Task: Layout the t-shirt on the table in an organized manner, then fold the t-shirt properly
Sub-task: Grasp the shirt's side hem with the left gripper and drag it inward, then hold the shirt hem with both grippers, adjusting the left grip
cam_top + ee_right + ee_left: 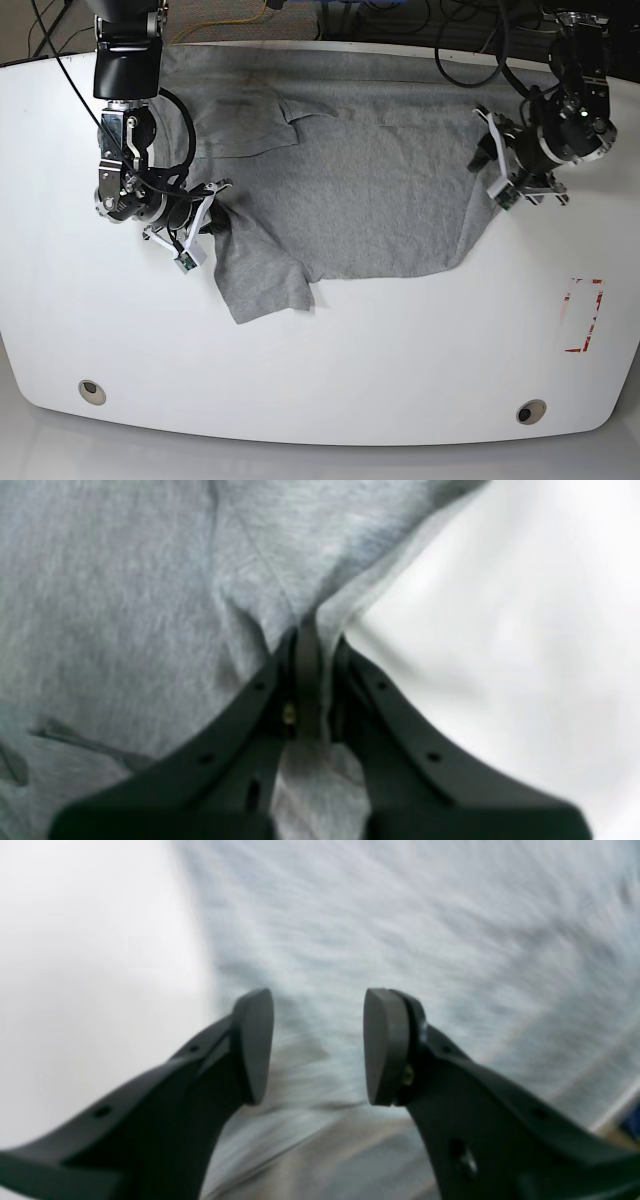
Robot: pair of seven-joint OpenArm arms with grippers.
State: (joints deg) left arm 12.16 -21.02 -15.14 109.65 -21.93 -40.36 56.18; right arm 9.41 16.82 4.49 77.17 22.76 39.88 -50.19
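While pinched by right hand [312, 645], t-shirt [380, 190] flat on table [320, 370].

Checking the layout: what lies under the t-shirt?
Only the table shows around the t-shirt; whatever lies beneath the cloth is covered. The right gripper pinches its edge.

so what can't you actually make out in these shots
- Lettering on the t-shirt: none shows in any view; only plain grey faces up.
- Far hem: base view, the table edge and the right arm hide where it ends.
- Left wrist view: motion blur smears the cloth under the open left gripper, so folds are unreadable.
- Right wrist view: the right gripper is shut on cloth; which part of the shirt is unclear there.
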